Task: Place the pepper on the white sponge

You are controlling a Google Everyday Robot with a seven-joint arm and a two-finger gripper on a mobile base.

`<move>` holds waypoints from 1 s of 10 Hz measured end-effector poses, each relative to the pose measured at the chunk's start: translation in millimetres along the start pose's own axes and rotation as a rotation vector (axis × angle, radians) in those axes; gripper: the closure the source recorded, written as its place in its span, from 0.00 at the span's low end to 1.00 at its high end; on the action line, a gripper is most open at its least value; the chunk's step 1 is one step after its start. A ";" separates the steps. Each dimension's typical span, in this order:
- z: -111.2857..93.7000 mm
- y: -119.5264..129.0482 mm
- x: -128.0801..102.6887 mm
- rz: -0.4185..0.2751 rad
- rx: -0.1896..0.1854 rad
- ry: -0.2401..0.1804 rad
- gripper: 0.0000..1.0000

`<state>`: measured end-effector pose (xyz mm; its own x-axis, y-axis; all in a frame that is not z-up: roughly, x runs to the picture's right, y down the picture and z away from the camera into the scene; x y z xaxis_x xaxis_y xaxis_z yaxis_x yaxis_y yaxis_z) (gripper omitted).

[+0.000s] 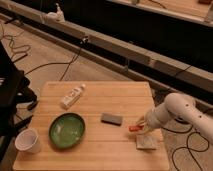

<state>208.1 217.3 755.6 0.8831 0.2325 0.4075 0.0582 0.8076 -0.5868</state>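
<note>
The pepper [134,128] is a small red-orange sliver held in my gripper above the wooden table [95,100], right of the dark block [111,119]. The white sponge [146,142] lies just below and right of it, near the table's right front corner. My gripper [141,126] comes in from the right on a white arm [175,112] and sits at the pepper's right end, above the sponge's upper left corner. The pepper's right end is hidden by the gripper.
A green bowl [67,130] sits left of centre, a white cup [28,141] at the front left corner, and a white bottle [72,96] lies at the back left. Cables run across the floor behind the table.
</note>
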 end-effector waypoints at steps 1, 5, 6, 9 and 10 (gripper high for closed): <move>-2.9 5.3 3.8 0.021 0.005 0.000 1.00; -7.7 38.6 16.9 0.121 0.022 -0.021 0.78; -7.5 48.6 21.8 0.150 0.023 -0.024 0.67; -7.3 66.2 36.6 0.212 0.036 -0.028 0.37; -8.1 65.0 40.2 0.219 0.047 -0.028 0.30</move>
<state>251.1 274.8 728.2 0.8588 0.4199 0.2935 -0.1562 0.7603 -0.6305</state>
